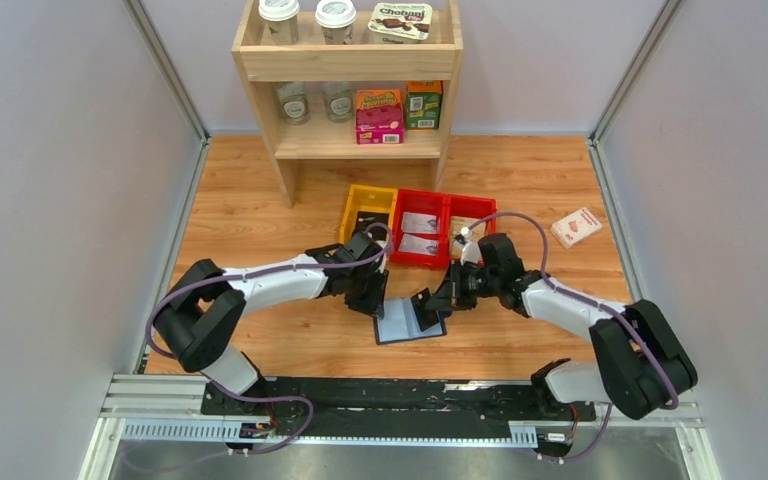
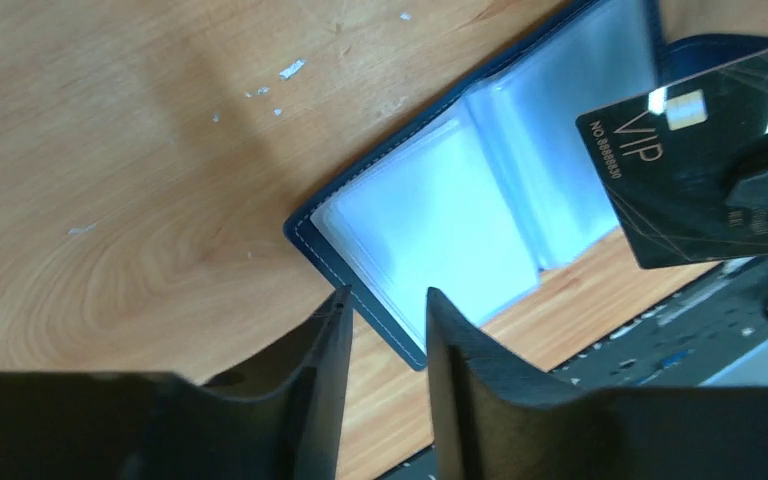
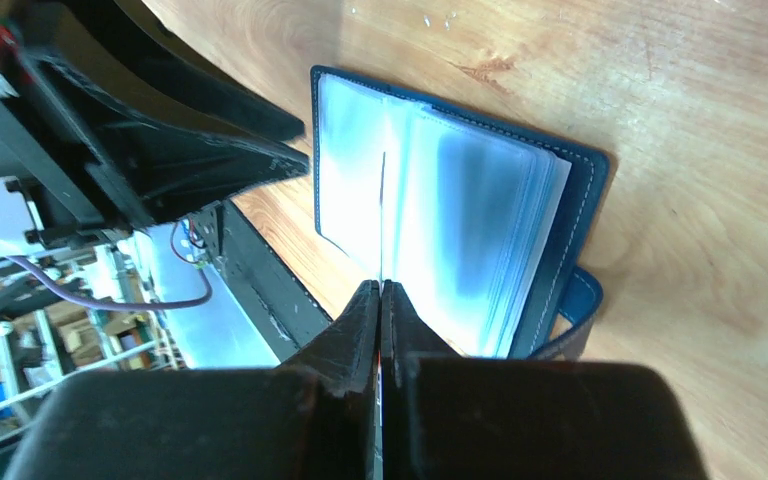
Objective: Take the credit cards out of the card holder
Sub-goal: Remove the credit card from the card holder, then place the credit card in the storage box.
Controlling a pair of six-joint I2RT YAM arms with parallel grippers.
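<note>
card holder (image 1: 398, 328) lies open on the wooden table (image 1: 260, 200), clear sleeves up. one black credit card (image 2: 680, 170), marked vip, is raised over the holder, clear of the sleeves. my right gripper (image 3: 381, 295) is pinched tight on that card's edge. my left gripper (image 2: 388, 300) sits at the holder's left edge, fingers narrowly apart, holding nothing; whether it touches the cover i can't quite tell. red bins (image 1: 446, 215) stand beyond the holder.

Two readable prints
The black card (image 2: 680, 170) reads "VIP" and a number starting "NO.8888"; a tub (image 1: 400, 20) on the shelf (image 1: 350, 62) reads "Chobani".
</note>
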